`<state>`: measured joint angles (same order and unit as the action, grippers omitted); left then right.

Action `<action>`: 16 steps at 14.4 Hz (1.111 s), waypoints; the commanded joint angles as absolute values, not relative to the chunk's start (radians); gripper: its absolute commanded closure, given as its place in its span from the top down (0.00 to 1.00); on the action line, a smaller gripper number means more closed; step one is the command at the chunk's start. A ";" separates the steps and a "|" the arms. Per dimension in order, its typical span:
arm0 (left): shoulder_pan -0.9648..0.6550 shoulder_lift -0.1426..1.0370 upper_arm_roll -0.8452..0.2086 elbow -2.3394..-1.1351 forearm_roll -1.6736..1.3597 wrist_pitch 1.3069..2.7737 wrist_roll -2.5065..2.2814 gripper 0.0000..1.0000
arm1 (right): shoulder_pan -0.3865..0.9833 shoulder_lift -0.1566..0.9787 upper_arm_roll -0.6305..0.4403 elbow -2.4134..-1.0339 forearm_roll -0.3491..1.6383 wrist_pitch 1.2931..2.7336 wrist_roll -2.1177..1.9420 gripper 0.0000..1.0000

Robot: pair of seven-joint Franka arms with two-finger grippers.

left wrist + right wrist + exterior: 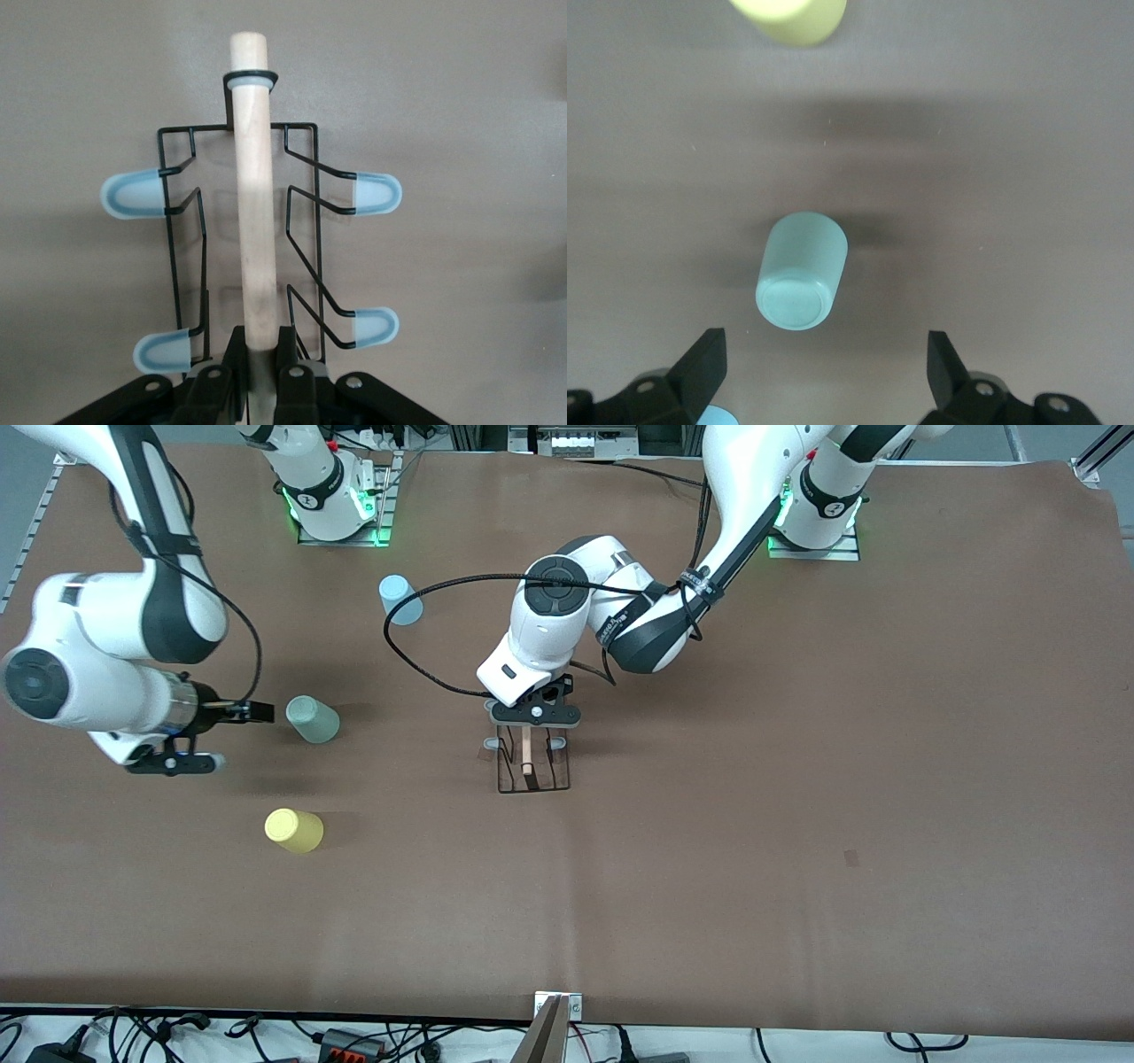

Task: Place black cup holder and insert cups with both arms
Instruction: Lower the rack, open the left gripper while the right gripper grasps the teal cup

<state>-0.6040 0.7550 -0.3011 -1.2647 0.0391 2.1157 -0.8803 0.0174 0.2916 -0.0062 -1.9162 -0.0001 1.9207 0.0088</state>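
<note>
Brown table (797,824), cables along its near edge, yellow cup (294,830), rack (532,762) mid-table with left gripper (534,716) pinching its rod and hiding part, right gripper (232,735) spread beside green cup (313,719), blue cup (401,599) farthest

Three cups: one green (313,719), one yellow (294,830), one blue (400,599); one black cup holder (532,760).

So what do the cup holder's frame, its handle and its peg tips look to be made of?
The black cup holder has a frame that looks like thin bent metal wire with a black coating. Its handle appears to be pale unfinished wood, matte, a plain round rod. The peg tips look like soft translucent rubber or silicone caps, bluish-grey; which of the two cannot be told.
</note>
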 commanded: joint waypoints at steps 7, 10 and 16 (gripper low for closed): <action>-0.555 0.732 -0.299 -1.249 0.043 2.071 -0.876 0.98 | 0.066 0.308 -0.003 -2.092 0.002 2.115 0.078 1.00; -0.526 0.669 -0.285 -1.246 0.048 1.976 -0.836 1.00 | 0.067 0.337 -0.003 -2.092 0.002 2.120 0.078 1.00; -0.293 0.506 -0.284 -1.243 0.046 1.755 -0.701 1.00 | 0.067 0.367 -0.002 -2.089 0.003 2.123 0.080 1.00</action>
<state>-0.3669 0.5767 -0.2792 -1.2220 0.0407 1.8297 -0.7704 0.0655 0.3673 -0.0040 -2.0832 -0.0001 2.1099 0.0674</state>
